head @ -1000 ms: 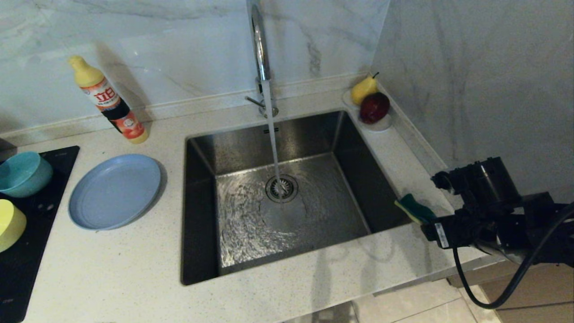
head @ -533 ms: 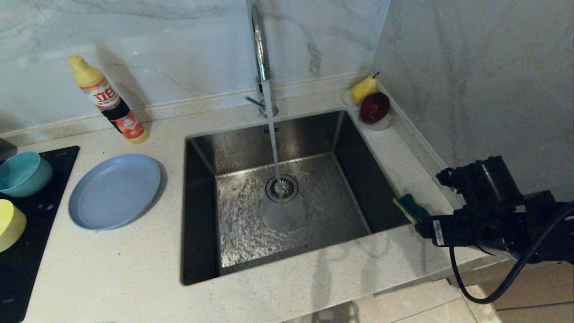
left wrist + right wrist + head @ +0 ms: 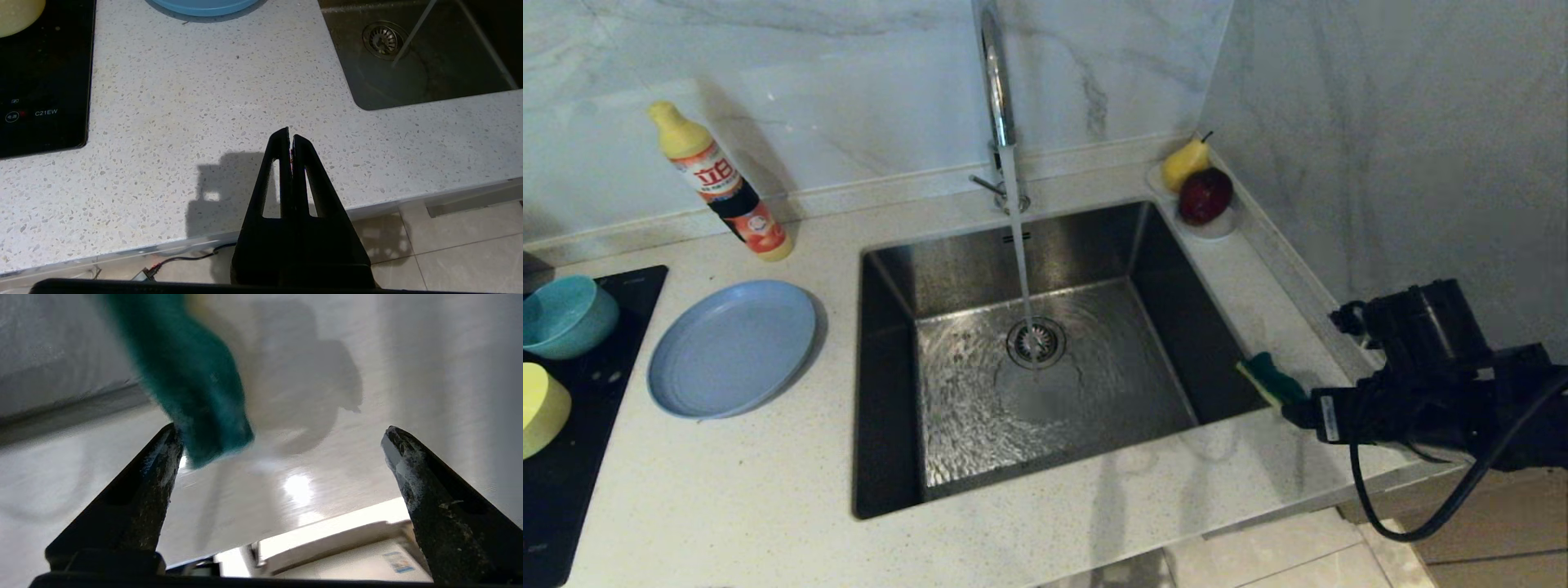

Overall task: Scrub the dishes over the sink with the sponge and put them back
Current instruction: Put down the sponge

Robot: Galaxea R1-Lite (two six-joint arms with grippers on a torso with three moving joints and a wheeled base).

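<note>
On the speckled pale stone counter [image 3: 727,490], at the right-hand rim of the sink [image 3: 1045,457], lies the sponge [image 3: 1270,380]: a dark green scouring face over a yellow foam body, wavy at the edge, one end just at the basin's lip. The right gripper [image 3: 282,447] sits low over the counter just to the right of it, black fingers spread wide; in the right wrist view the green end of the sponge lies beside one fingertip, perhaps touching it, though the blur there makes that hard to settle. Nothing is pinched between them.

The sink is a square stainless-steel basin with a round drain strainer [image 3: 1036,343]; a thin stream from the tall chrome tap [image 3: 996,90] falls onto it and spreads in ripples. Left of the basin rests the flat grey-blue plate [image 3: 731,347], matte and round. Further left, on the black glass hob [image 3: 572,490], stand the teal bowl [image 3: 564,314] and the yellow bowl [image 3: 539,408]. A detergent bottle [image 3: 719,184] leans near the marble wall, and a pear [image 3: 1184,163] and a red apple [image 3: 1205,196] sit on a white saucer [image 3: 1217,227] in the corner.

The left gripper [image 3: 290,134] hangs parked over the counter's front edge, fingers pressed together.
</note>
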